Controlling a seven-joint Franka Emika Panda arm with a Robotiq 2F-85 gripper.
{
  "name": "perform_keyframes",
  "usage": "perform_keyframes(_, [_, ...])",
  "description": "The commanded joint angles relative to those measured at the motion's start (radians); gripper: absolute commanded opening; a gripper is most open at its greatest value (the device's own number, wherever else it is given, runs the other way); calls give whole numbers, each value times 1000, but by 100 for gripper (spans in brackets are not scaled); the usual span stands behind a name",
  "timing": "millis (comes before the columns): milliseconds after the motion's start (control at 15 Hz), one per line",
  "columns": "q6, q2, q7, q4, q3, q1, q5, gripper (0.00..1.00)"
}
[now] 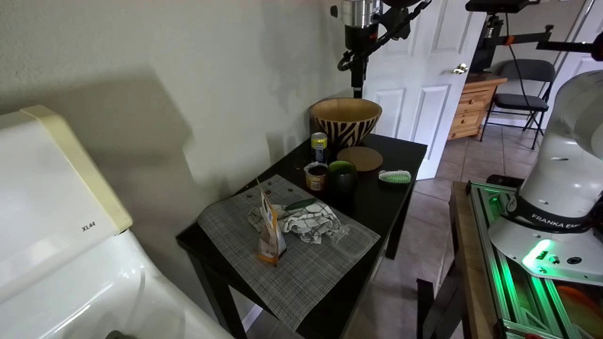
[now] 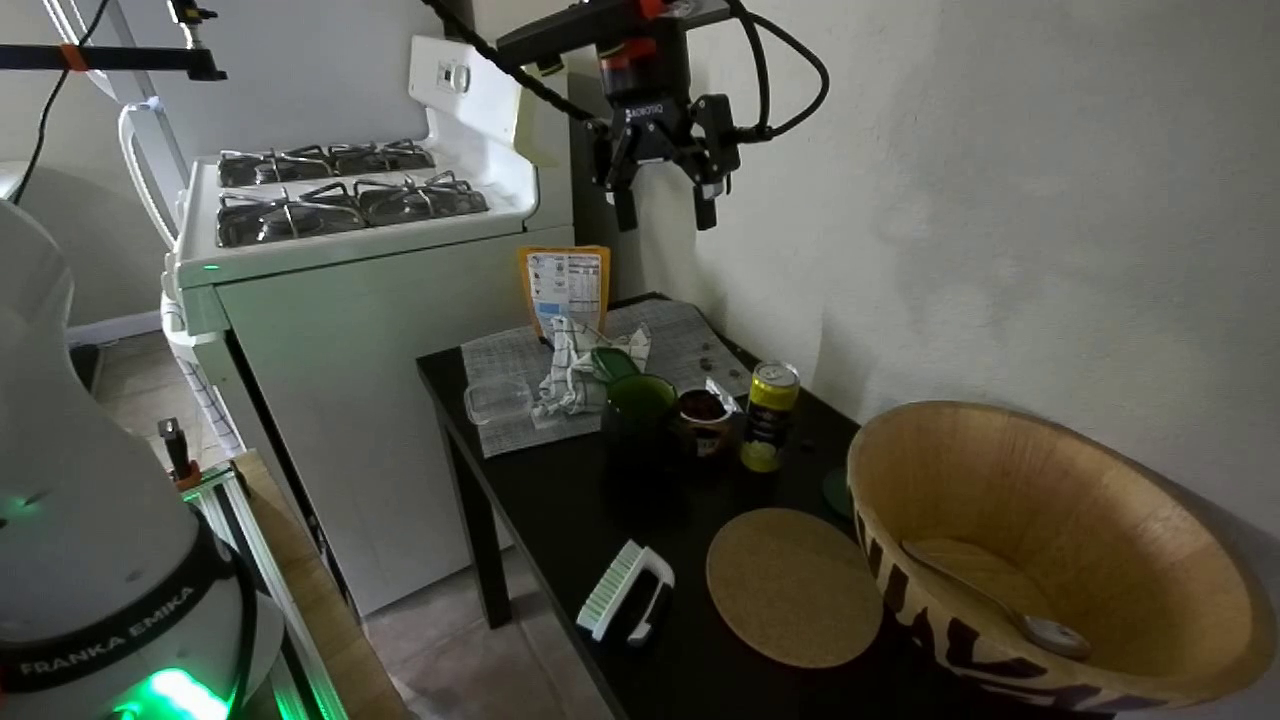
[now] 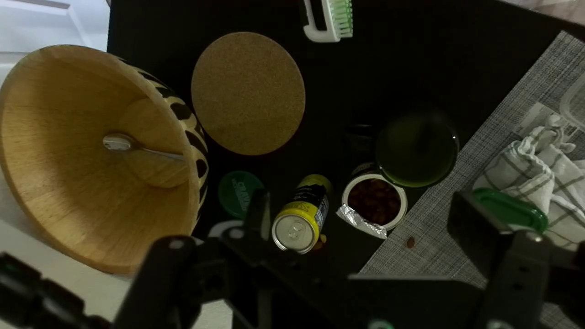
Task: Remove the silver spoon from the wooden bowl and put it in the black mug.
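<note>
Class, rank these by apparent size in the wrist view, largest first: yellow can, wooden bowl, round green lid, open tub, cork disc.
1. wooden bowl
2. cork disc
3. yellow can and open tub, too alike to rank against each other
4. round green lid, slightly hidden at one edge

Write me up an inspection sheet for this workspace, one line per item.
Surface: black table; grey placemat at one end, small brown bits on it.
Job's things: wooden bowl upright on the table, silver spoon lying inside it; black mug cannot be told for certain.
Clutter: dark green cup beside an opened tub, drink can, cork disc, scrub brush, green lid, checked cloth, standing pouch.
Gripper: open above the table, holding nothing.
Cables: black cables loop beside the gripper; on the table, nothing seen.
Surroundings: wall alongside, white stove, white door, folding chair.
</note>
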Motion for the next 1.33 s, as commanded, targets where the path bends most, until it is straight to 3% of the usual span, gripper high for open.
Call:
perform_keyframes(0, [-4, 0, 4, 2, -14, 16, -5, 100])
perform_keyframes(533, [-4, 0, 4, 2, -14, 16, -5, 100])
perform_keyframes(933, [-5, 49, 48, 74, -35, 17, 98, 100])
perform_keyframes(1200, [-13, 42, 35, 61, -35, 17, 87, 100])
perform_keyframes(1267, [-4, 0, 4, 2, -14, 16, -5, 100])
